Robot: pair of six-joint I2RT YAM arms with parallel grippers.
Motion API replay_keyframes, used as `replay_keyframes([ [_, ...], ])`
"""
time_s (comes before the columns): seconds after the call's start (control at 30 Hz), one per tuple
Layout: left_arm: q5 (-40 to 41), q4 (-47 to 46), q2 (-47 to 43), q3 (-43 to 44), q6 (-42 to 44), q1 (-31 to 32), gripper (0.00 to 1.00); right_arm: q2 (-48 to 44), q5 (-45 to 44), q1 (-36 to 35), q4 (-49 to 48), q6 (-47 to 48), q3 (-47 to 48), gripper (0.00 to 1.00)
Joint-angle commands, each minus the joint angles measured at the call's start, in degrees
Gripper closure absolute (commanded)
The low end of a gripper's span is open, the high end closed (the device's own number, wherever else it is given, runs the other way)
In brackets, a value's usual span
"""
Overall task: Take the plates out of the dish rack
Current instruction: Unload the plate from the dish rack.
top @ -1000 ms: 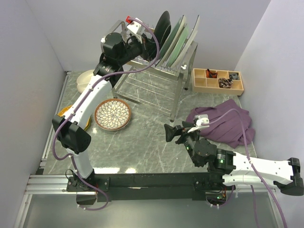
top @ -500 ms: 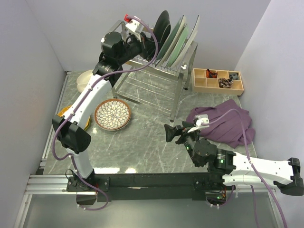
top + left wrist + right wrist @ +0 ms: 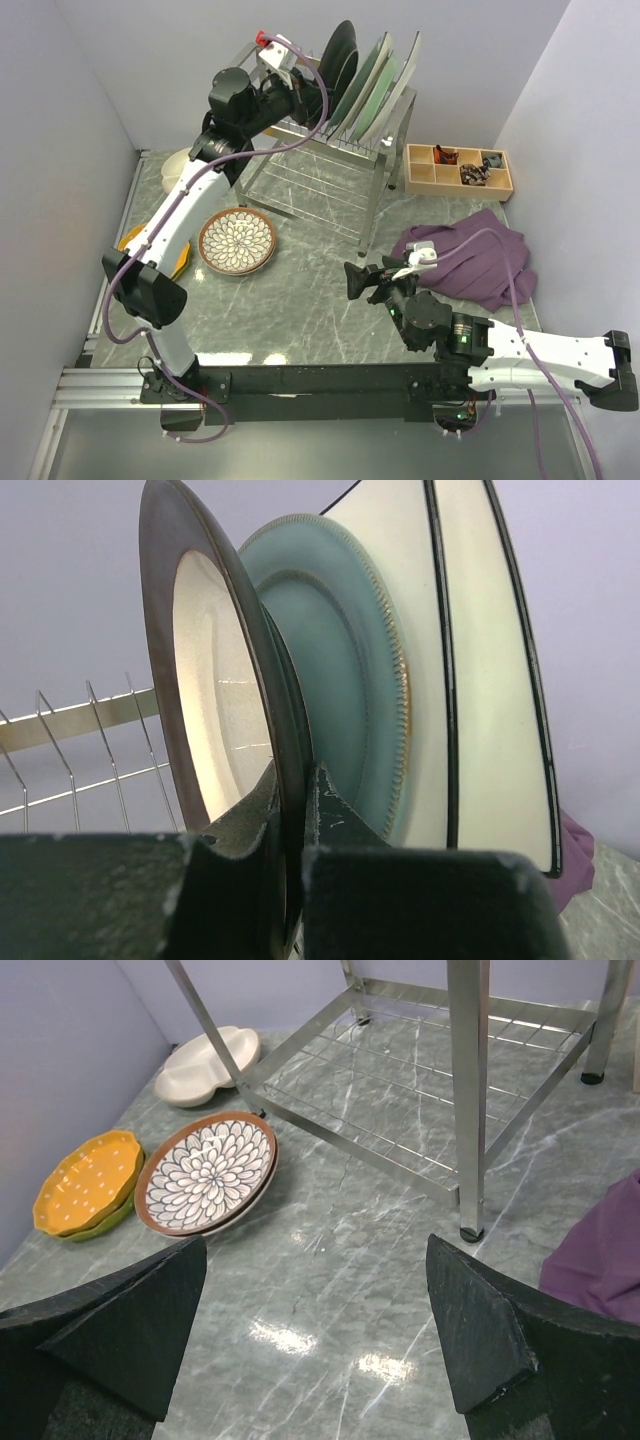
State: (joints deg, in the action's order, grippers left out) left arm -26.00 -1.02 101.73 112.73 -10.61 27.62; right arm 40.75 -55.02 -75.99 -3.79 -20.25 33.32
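Your left gripper [image 3: 293,795] is clamped on the lower rim of the dark-rimmed cream round plate [image 3: 205,680]. One finger is on its cream face and the other behind it. The plate stands upright at the top tier of the silver wire dish rack [image 3: 330,165], just beside the grey-blue round plate [image 3: 345,670]. Your right gripper [image 3: 312,1310] hangs wide open over the grey-green marble table [image 3: 330,1250], well apart from the rack.

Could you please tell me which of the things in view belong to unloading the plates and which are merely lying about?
Part of the job: dish rack; dark-rimmed plate, pinched by the left gripper; teal plate and white square plates in the rack; petal-patterned plate, orange dotted plate and cream divided plate on the table.

Lying about: wooden compartment tray; purple cloth.
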Motion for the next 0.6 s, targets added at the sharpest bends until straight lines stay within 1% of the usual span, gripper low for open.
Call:
replay_keyframes([
  [0.0, -5.4, -13.6, -7.0, 1.4, 0.5, 0.8, 0.99, 0.1, -1.7, -0.7, -0.9, 0.3, 1.8, 0.05],
  [0.17, -5.9, -14.5, -7.0, 1.5, 0.7, 0.9, 0.99, 0.2, -1.7, -0.6, -0.9, 0.3, 1.9, 0.05],
  [0.57, -5.6, -13.0, -8.8, 2.7, 3.0, 0.9, 0.99, 0.6, -1.3, -0.6, -0.8, 0.3, 2.1, 0.04],
])
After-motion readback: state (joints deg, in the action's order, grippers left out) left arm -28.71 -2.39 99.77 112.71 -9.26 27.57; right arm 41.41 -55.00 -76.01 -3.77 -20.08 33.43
